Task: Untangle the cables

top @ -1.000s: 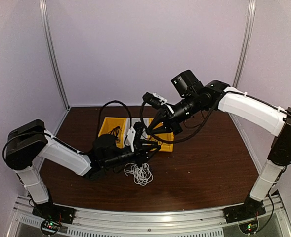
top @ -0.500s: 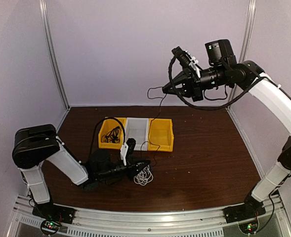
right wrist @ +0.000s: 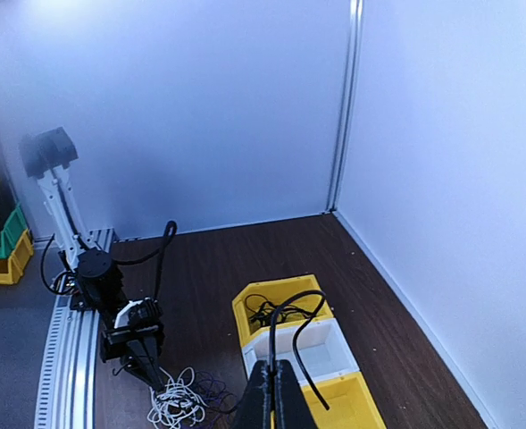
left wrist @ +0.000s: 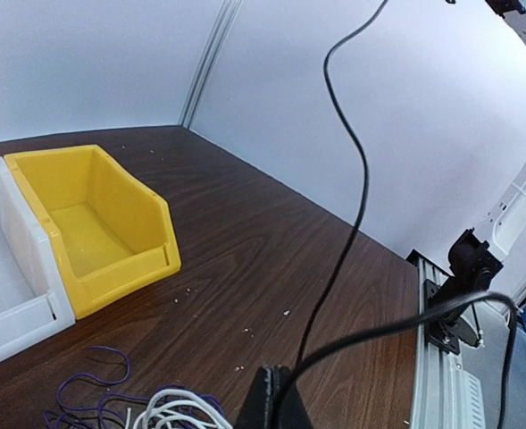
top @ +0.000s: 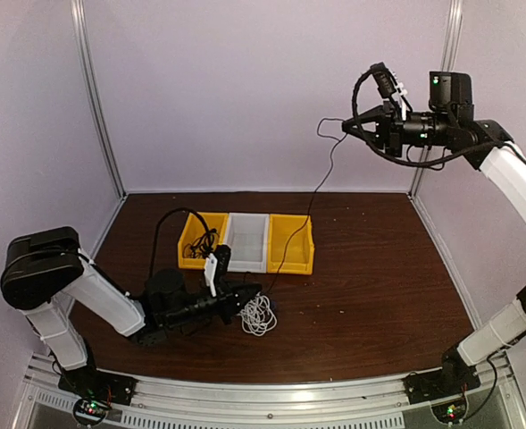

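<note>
My right gripper is raised high at the back right, shut on a thin black cable. That cable hangs down past the bins to the table near my left gripper. In the right wrist view the black cable loops out of the shut right gripper. My left gripper is low over the table with its jaws together, and the black cable rises from its tips. Beside it lie a bunched white cable and a purple cable. More black cables lie in the left yellow bin.
Three bins stand in a row mid-table: a yellow bin, a white bin and a second yellow bin. A loop of the black cable crosses the left wrist view. The table's metal rail runs along the near edge.
My right arm has swung up and to the right, drawing the black cable up from the pile. My left gripper has shut and pulled back a little to the left, low over the table.
</note>
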Motion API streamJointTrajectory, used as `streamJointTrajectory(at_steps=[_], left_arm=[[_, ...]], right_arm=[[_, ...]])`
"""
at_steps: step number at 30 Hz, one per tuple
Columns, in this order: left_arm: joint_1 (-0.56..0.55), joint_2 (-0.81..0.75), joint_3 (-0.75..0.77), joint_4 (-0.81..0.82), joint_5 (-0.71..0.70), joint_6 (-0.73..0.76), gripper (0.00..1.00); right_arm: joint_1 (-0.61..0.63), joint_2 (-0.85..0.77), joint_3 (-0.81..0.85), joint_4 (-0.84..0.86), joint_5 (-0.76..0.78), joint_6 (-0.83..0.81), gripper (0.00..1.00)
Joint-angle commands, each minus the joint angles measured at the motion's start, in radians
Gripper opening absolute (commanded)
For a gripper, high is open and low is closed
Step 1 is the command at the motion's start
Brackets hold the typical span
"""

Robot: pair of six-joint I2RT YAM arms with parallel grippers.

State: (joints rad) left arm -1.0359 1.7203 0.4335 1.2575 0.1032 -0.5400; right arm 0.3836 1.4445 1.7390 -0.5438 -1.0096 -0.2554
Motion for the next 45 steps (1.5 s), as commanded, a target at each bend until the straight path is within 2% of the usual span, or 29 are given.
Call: streamJointTrajectory(at_steps=[1, 6, 14, 18, 21, 25, 29, 33, 40, 45], left_arm=[[-0.001, -0.122, 0.008, -0.064, -0.043, 0.043, 0.0], [0.0, -0.264, 0.119, -0.263, -0.063, 0.125, 0.0], [0.042, -0.383, 0.412, -0.815, -0.24, 0.248, 0.0], [0.097, -0.429, 0.523, -0.97, -0.274, 0.289, 0.0], [0.145, -0.457, 0.597, -1.051, -0.283, 0.31, 0.0], [0.221, -0.465, 0.705, -1.168, -0.282, 0.311, 0.0], [0.251, -0.462, 0.809, -1.279, -0.309, 0.338, 0.0], [0.266, -0.456, 0.894, -1.365, -0.37, 0.369, 0.0], [0.319, -0.42, 1.068, -1.453, -0.444, 0.428, 0.0], [0.359, -0.37, 1.172, -1.518, -0.477, 0.465, 0.0]], right_arm=[[-0.043, -0.058, -0.094, 0.153, 0.093, 0.045, 0.0], [-0.023, -0.053, -0.251, 0.149, 0.021, 0.001, 0.0], [0.06, -0.025, -0.393, 0.109, 0.018, -0.09, 0.0], [0.08, 0.03, -0.378, 0.047, -0.075, -0.12, 0.23], [0.08, 0.053, -0.357, 0.032, -0.106, -0.109, 0.39], [0.074, 0.043, -0.369, -0.002, -0.087, -0.146, 0.48], [0.049, 0.011, -0.414, -0.047, -0.062, -0.204, 0.51], [0.014, -0.062, -0.526, -0.038, 0.006, -0.242, 0.52], [-0.043, -0.204, -0.834, 0.165, 0.142, -0.256, 0.55], [-0.052, -0.228, -0.915, 0.221, 0.261, -0.317, 0.57]])
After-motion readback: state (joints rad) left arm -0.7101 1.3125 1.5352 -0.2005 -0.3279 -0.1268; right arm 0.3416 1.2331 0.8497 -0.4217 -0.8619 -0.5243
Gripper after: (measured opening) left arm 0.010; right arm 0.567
